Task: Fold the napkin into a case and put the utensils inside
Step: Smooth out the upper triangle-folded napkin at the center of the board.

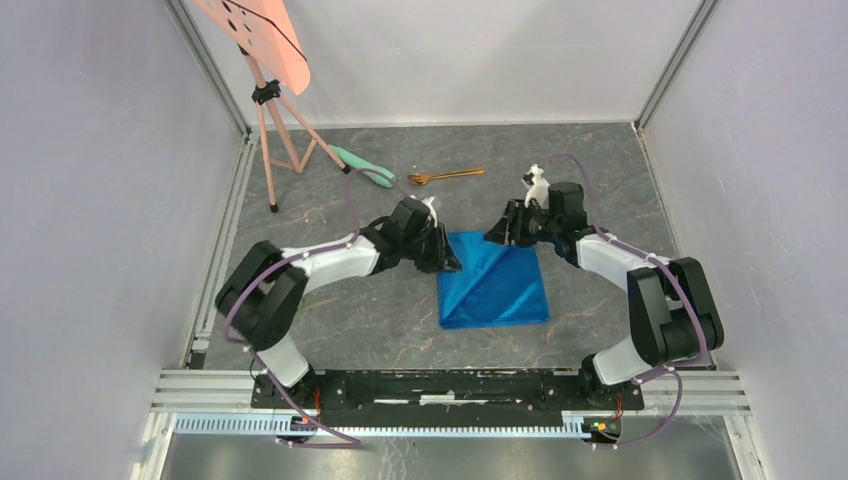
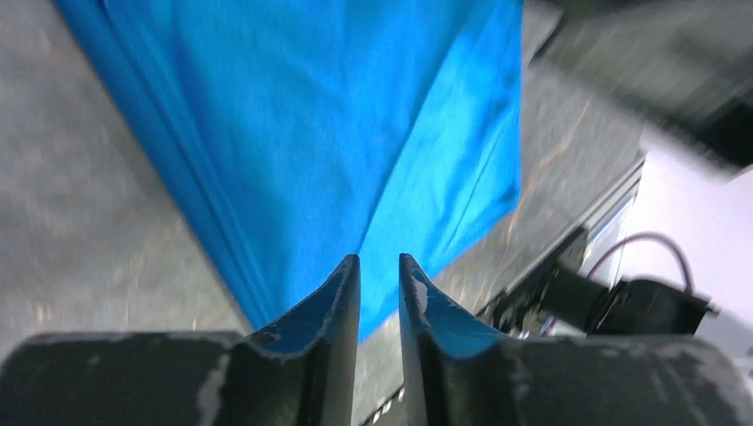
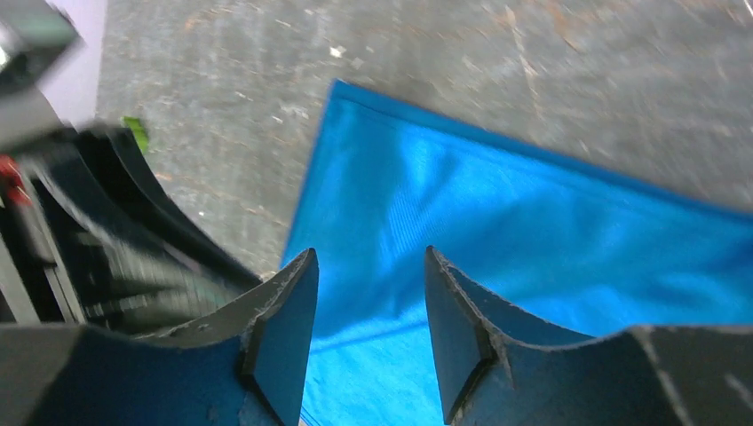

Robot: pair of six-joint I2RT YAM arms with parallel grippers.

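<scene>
Over on the far left, at the back: a pink tripod stand point(image 1: 275, 150), well apart from the work; just right of its feet, a thick mint-green cylinder point(image 1: 365, 168), not part of the job; next along, the thin copper-gold metal utensils point(image 1: 445, 176), lying flat on the grey marbled table point(image 1: 400, 320) behind the cloth, spoon bowl to the left; looks like one slender line from above, so impossible to say whether two pieces lie together; probably parked there to wait until a pocket exists.

Moving right to the left gripper point(image 1: 447, 258), held above the left edge of the bright blue cloth napkin point(image 1: 495, 285); from the wrist, fingertips point(image 2: 346, 284) drawn close with only a thin slit between, creases in the napkin running up toward them; merely poised over the fabric.

Centre stage, the napkin itself: spread flat mid-table between the two arms, a diagonal crease across it, no narrow packet yet; early in the fold, by the look of it.

And on the right, the right gripper point(image 1: 500, 232), set at the napkin's far edge opposite its partner; jaws clearly parted in the wrist view, blue cloth showing through the gap, nothing clamped; seemingly placed to take that edge so both corners can be carried over together.
</scene>
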